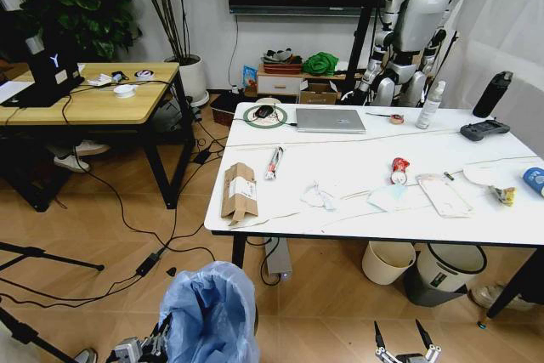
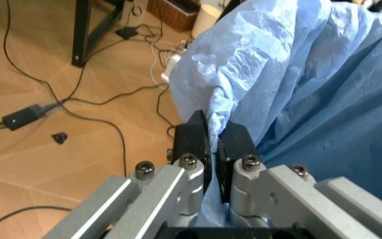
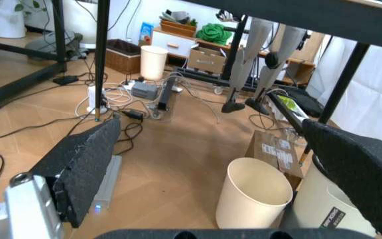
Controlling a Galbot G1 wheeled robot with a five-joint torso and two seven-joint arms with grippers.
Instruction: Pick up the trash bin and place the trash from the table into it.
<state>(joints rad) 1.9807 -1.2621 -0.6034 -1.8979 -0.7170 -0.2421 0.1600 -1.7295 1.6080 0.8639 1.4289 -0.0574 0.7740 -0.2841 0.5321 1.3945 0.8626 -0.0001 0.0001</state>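
1. Left gripper (image 2: 212, 130): fingers pressed together, pinching a fold of the light-blue bag at the rim of the trash bin (image 1: 209, 312). In the head view this gripper (image 1: 144, 348) sits low, touching the bin's left side.
2. Trash bin hangs above the wooden floor, held up by the left gripper, in front of the table (image 1: 357, 223) near its left corner.
3. Right gripper (image 1: 407, 344): fingers spread, holding nothing, low over the floor well to the right of the bin.
4. Beyond the right gripper, under the table: cream bucket (image 3: 252, 196), beside a grey bin (image 1: 445, 271).
5. On the table, far above both grippers: flattened cardboard box (image 1: 239, 190), crumpled tissue (image 1: 319, 196), face mask (image 1: 388, 197), red wrapper (image 1: 399, 167).
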